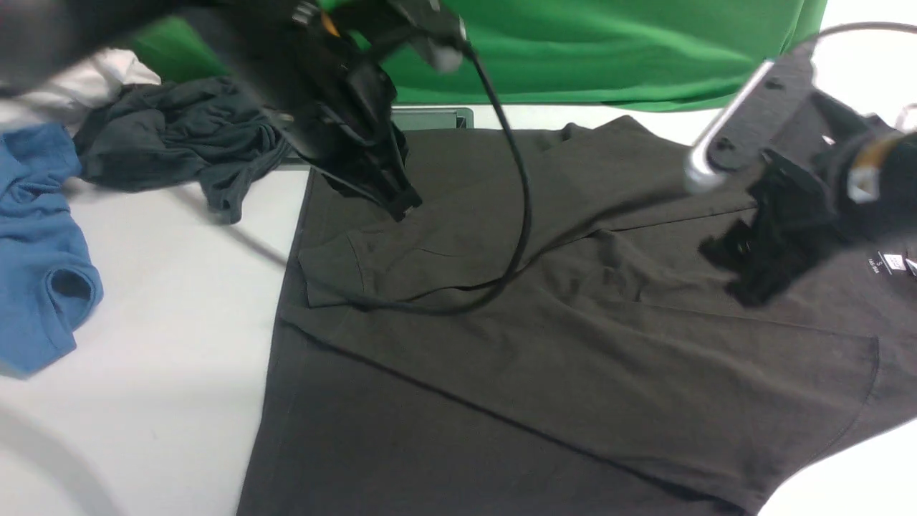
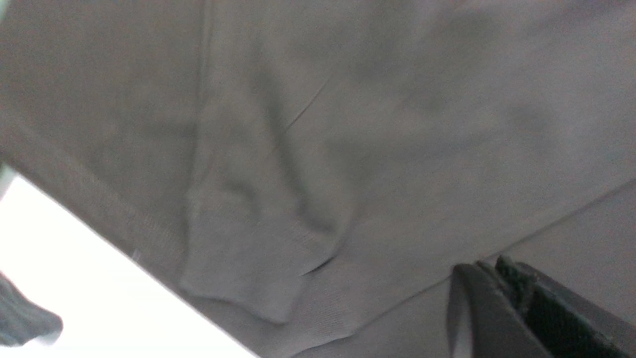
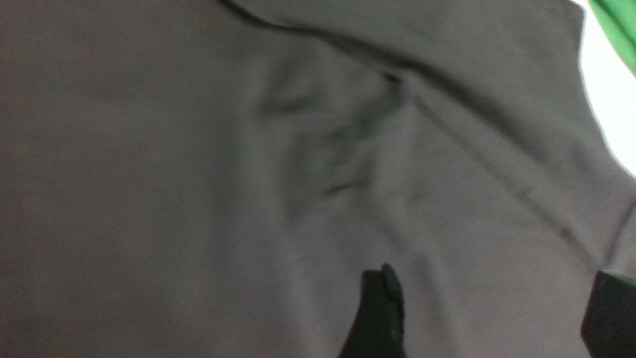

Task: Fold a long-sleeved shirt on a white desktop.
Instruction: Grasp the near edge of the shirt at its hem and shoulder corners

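Note:
The long-sleeved shirt, dark brownish-black, lies spread over the white desktop. One sleeve is folded across its body, the cuff near the left hem. A white neck label shows at the right edge. My left gripper hovers above the folded sleeve. In the left wrist view the left gripper is shut with no cloth between its fingers, the cuff a little way off. My right gripper hangs over the shirt's upper part. The right wrist view shows the right gripper open above bare fabric.
A blue garment lies at the left edge, with a dark slate-grey garment and a white cloth behind it. A green backdrop closes the back. My left arm's black cable droops onto the shirt.

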{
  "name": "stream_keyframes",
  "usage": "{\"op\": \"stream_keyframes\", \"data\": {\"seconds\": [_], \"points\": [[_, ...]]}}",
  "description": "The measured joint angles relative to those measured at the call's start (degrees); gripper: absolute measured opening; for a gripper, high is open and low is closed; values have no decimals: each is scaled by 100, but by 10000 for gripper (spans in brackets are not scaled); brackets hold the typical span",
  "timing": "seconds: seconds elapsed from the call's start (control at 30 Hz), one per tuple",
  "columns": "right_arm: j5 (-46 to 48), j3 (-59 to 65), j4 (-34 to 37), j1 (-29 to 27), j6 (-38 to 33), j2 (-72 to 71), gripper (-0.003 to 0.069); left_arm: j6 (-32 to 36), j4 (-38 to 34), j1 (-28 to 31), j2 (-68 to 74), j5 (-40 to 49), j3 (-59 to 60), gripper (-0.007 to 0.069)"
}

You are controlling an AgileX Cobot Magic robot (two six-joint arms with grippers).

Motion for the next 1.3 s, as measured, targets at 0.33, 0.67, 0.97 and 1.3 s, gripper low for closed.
{"op": "stream_keyframes", "data": {"seconds": [0.33,0.67,0.97,1.3], "points": [[-703,-1349,-2,-585,-1799,2635,346,140,-991,-74,-3432,-1957,3199,11],[187,-2982,623,-634,-3135,3815,346,208,-819,-74,-5059,-3411,4649,11],[655,-3346,937,-639,-3688,4173,346,232,-710,-74,-5091,-3533,4724,15],[403,-3386,975,-639,-3806,4331,346,245,-710,-74,-5091,-3533,4724,15]]}}
